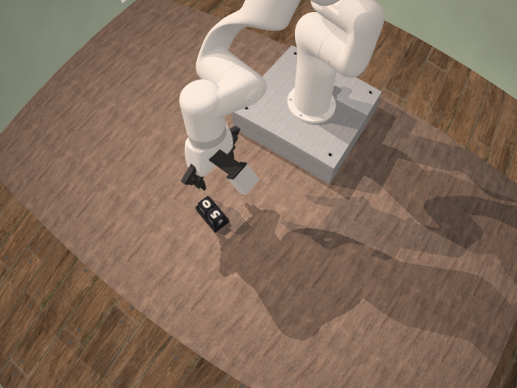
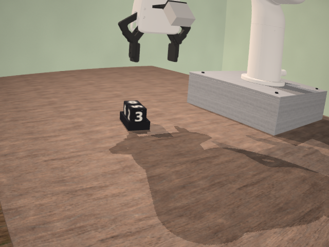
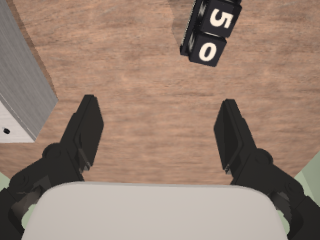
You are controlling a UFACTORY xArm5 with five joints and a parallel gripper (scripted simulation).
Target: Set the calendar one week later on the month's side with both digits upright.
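Two black cubes with white digits stand side by side in the black tray [image 1: 216,229] [image 2: 139,125]. One cube [image 1: 205,204] [image 2: 132,102] [image 3: 207,51] has a 0 on top. The other cube [image 1: 214,214] [image 2: 138,116] [image 3: 220,18] has a 5 on top and an upright 3 on its end face in the exterior view. Digits on the long sides are steeply foreshortened; I cannot read them for sure, nor the month's name. My gripper [image 1: 220,175] [image 2: 153,60] [image 3: 159,111] is open and empty, well above the table and off the 0 cube's end of the tray.
The grey base block [image 1: 287,158] [image 2: 228,106] [image 3: 25,65] with the arm's column stands on the table, to the right of the tray in the exterior view. A pale box [image 1: 244,179] [image 2: 179,13] sticks out on a bracket from the gripper's side. Arm shadows lie beside the tray.
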